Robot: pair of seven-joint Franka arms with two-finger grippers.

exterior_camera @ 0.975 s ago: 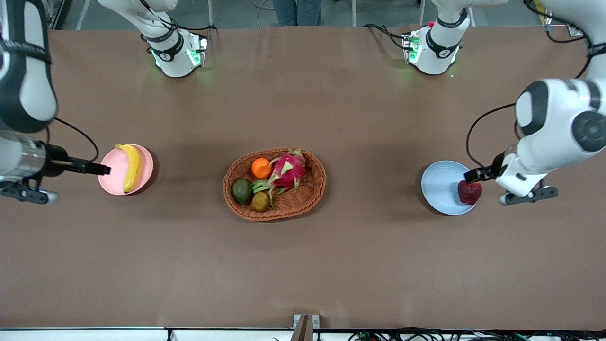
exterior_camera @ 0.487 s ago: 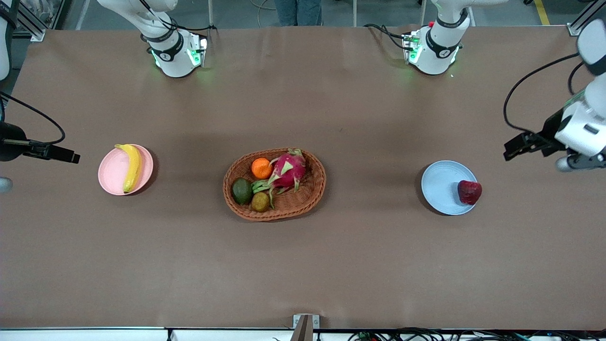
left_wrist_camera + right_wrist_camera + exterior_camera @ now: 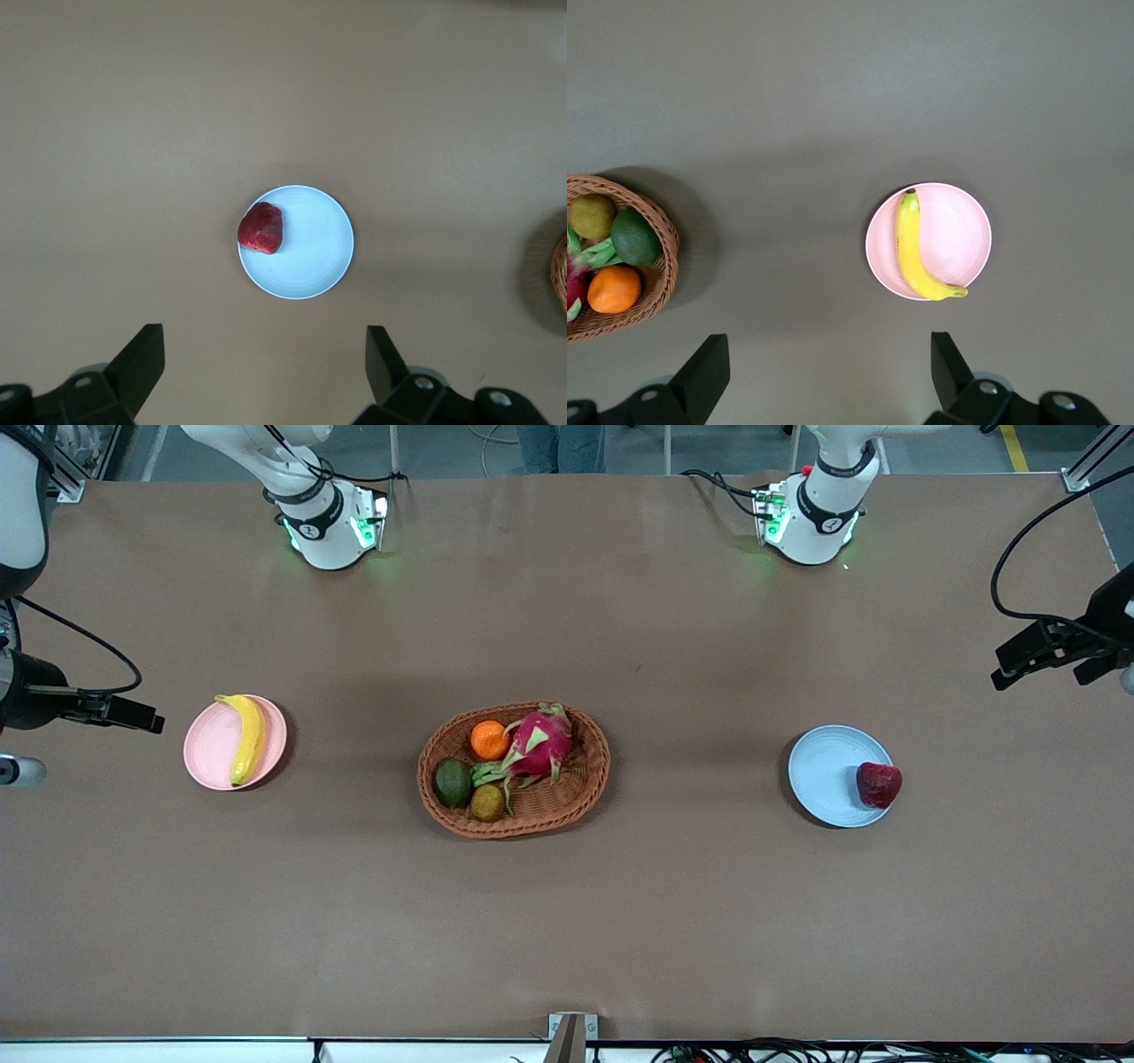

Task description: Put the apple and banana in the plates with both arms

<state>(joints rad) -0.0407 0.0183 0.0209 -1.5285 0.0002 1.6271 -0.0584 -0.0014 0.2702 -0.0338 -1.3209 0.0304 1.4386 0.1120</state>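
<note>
Both arms have pulled up and away since a second ago, when each gripper was already well above its plate. Now the left gripper (image 3: 1032, 657) hangs high over the bare bench at the left arm's end, with nothing in it and its jaws spread wide, as the left wrist view shows. The apple (image 3: 878, 785) sits below and off to one side of that gripper, resting on the light blue plate (image 3: 824, 775) close to the rim that faces the gripper. It lies just inside the edge, not centred.

At the right arm's end, the right gripper (image 3: 133, 714) has drawn back too, though it has eased a little toward its plate again in the last half second. Its jaws are likewise apart and empty. The banana (image 3: 245, 737) lies just past that gripper's tips, stretched across the pink plate (image 3: 213, 748) with its ends near the rim.

Between the two plates, well away from either gripper, the wicker basket (image 3: 585, 797) holds the orange (image 3: 488, 740), the dragon fruit (image 3: 536, 746) and two greenish fruits, untouched.

To my eye both placements are done: each fruit rests on a plate with no gripper on it. What remains looks like no more than the arms clearing off. The apple's spot near the rim is the one thing I would watch.
</note>
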